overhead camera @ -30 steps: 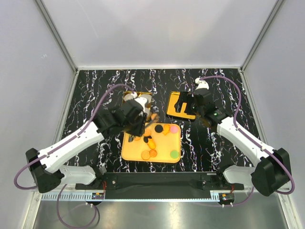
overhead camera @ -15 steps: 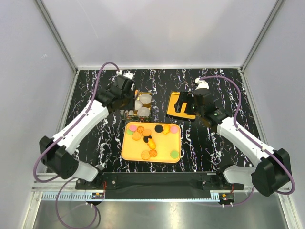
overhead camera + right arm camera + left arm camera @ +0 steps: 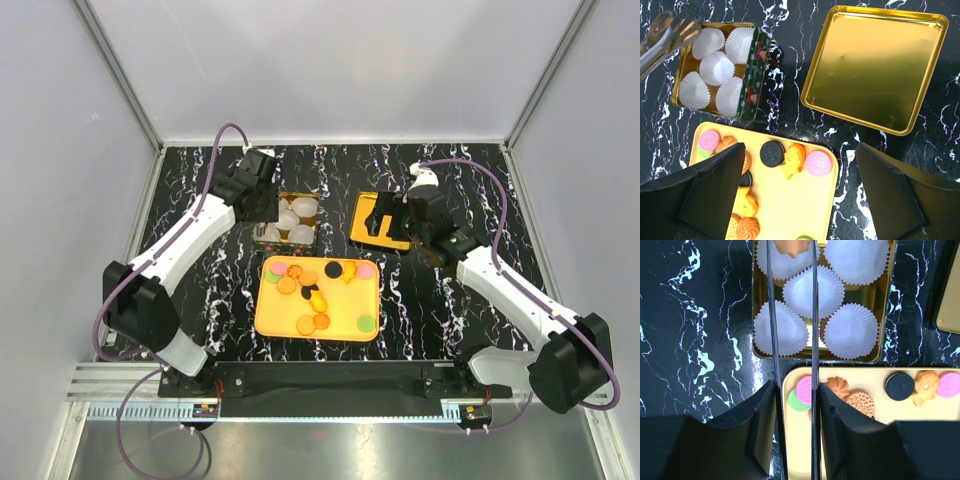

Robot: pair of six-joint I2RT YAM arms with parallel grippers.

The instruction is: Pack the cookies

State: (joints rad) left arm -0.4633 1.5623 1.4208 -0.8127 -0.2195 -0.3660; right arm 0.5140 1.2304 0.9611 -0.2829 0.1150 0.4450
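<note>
Several cookies (image 3: 312, 285) lie on a yellow tray (image 3: 270, 318): orange ones, two black ones (image 3: 772, 153), pink ones (image 3: 818, 163), two green ones (image 3: 794, 403). My left gripper (image 3: 258, 195) is shut on metal tongs (image 3: 814, 315). The tongs reach over a tin (image 3: 282, 201) lined with white paper cups (image 3: 813, 291). They pinch an orange cookie (image 3: 792, 246) above a far cup. The tongs also show in the right wrist view (image 3: 665, 32). My right gripper (image 3: 385, 225) is open and empty, hovering over the gold lid (image 3: 874, 67).
The tin (image 3: 751, 75) stands just behind the tray's left end and the lid (image 3: 362, 235) lies to its right on the black marble table (image 3: 460, 200). Grey walls close in the table on three sides.
My left arm has swung from over the tray's left end up to the tin's far left side, carrying the tongs. The right arm has not moved.
</note>
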